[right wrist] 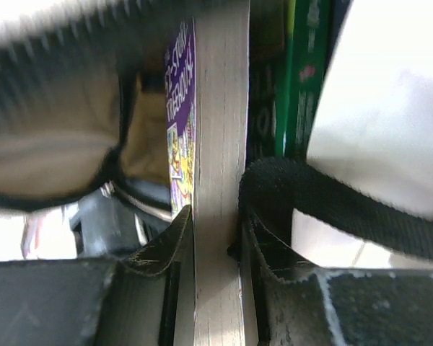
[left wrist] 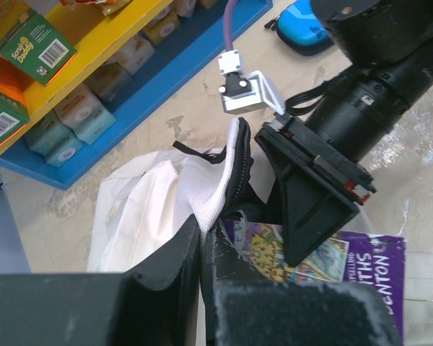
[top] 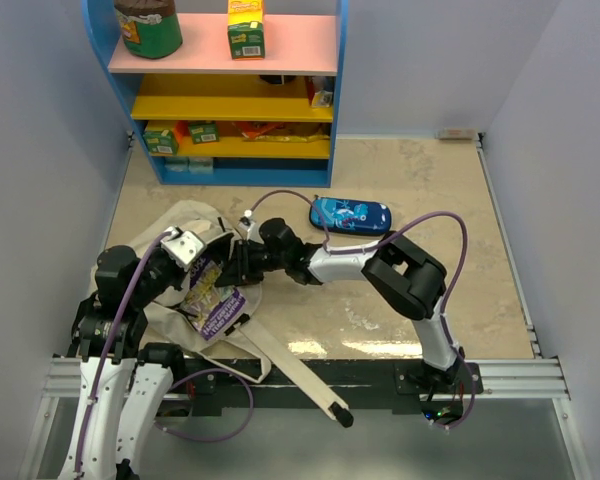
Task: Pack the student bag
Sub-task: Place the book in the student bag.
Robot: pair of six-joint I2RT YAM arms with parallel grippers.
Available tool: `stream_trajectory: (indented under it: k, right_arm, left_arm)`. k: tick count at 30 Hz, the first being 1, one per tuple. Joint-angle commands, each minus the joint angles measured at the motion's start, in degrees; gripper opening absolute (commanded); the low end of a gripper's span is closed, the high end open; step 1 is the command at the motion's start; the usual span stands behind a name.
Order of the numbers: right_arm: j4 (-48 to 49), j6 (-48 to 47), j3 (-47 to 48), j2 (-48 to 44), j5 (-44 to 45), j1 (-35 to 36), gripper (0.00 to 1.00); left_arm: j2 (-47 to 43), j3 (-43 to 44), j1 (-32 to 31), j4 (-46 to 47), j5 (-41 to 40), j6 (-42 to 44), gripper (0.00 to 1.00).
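Right arm [top: 410,275] reaches low and leftward across table [top: 430,180], elbow bent. Right gripper [right wrist: 215,220] clamped on purple book [right wrist: 218,108], held edge-up at mouth of bag [top: 185,222]. Left arm [top: 120,290] folded near base. Left gripper [left wrist: 202,232] pinches bag's rim, fingers narrow on cloth. Bag slumped at table's near-left, strap [top: 298,370] trailing over front edge. Pencil case [top: 350,214] just beyond right forearm.

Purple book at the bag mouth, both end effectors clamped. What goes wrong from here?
Left end effector pinches only a thin fold of the student bag; a slip could collapse the mouth onto the purple book.
Right end effector clamps the book near one edge, so it may pivot when pushed.
The black strap lies against its finger and could snag on withdrawal.
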Motion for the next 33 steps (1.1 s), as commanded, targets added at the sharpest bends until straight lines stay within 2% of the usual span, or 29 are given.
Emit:
stream_trajectory:
  k: [1,3,4,6,7,10,12,13,15,18,23,24,26,27,29,30,31,32,33]
  right_arm:
    - [-2.1,4.0,10.5,1.8,7.1,-0.9,0.00]
    - [-4.8,3.7,15.2,4.2,10.8,-1.0,0.01]
    - [-7.2,3.2,19.9,5.0,12.3,-0.9,0.07]
    - [-7.8,2.9,23.2,7.3,14.0,-0.7,0.14]
    - [-8.9,2.7,25.2,7.9,14.8,-0.4,0.28]
    - [-7.9,0.9,25.2,8.0,15.9,-0.3,0.60]
    - [-6.6,-1.0,23.8,7.0,16.1,-0.2,0.68]
    - [-6.7,-1.7,23.2,6.1,15.7,-0.3,0.76]
    - [-7.9,-5.0,23.6,5.3,14.6,-0.1,0.81]
    - [-12.4,-10.6,23.3,2.1,15.9,0.2,0.82]
    - [-24.8,-20.7,23.1,-3.3,23.5,0.9,0.85]
    - [-25.8,-22.0,23.1,-4.0,24.5,1.0,0.88]
    - [-30.7,-25.1,21.7,-7.0,28.3,1.6,0.88]
    - [-30.8,-25.8,18.3,-8.6,29.2,1.7,0.85]
    - [-28.7,-27.4,13.6,-12.2,31.6,3.0,0.71]
    - [-26.9,-27.8,8.3,-15.7,32.2,3.7,0.62]
    - [-24.5,-28.2,5.9,-17.3,32.7,5.4,0.49]
    - [-23.4,-28.2,3.7,-18.6,33.2,6.3,0.44]
    - [-22.3,-28.1,-0.5,-20.9,34.1,7.2,0.32]
  left_arm:
    - [-3.9,4.4,0.0,5.7,3.4,-0.4,0.00]
    - [-3.9,4.7,0.0,5.3,3.3,0.0,0.00]
    - [-4.0,4.6,0.0,5.2,3.3,0.2,0.00]
    - [-4.0,4.7,0.0,5.2,3.4,0.1,0.00]
    - [-4.0,4.6,-0.1,5.2,3.4,0.0,0.00]
    - [-4.0,4.7,0.0,5.2,3.4,0.0,0.00]
    - [-4.1,4.4,0.0,5.2,3.5,0.1,0.00]
    - [-4.2,4.2,0.0,5.1,3.5,0.0,0.00]
    - [-4.2,4.0,0.0,5.3,3.6,0.2,0.00]
    - [-4.3,4.1,0.0,5.4,3.5,0.1,0.00]
    - [-4.7,3.8,0.0,5.3,3.4,-0.1,0.00]
    - [-4.8,3.6,0.0,5.2,3.5,-0.3,0.00]
    - [-4.8,3.7,-0.1,5.3,3.6,-0.4,0.00]
    - [-4.8,3.9,0.0,5.3,3.6,-0.4,0.00]
    - [-4.8,4.1,0.0,5.3,3.5,-0.4,0.00]
    - [-4.8,4.2,-0.1,5.3,3.5,-0.4,0.00]
    - [-4.8,4.2,0.0,5.4,3.6,-0.4,0.00]
    - [-4.8,4.1,0.0,5.6,3.7,-0.8,0.00]
    - [-4.8,4.1,0.0,5.6,3.8,-1.0,0.00]
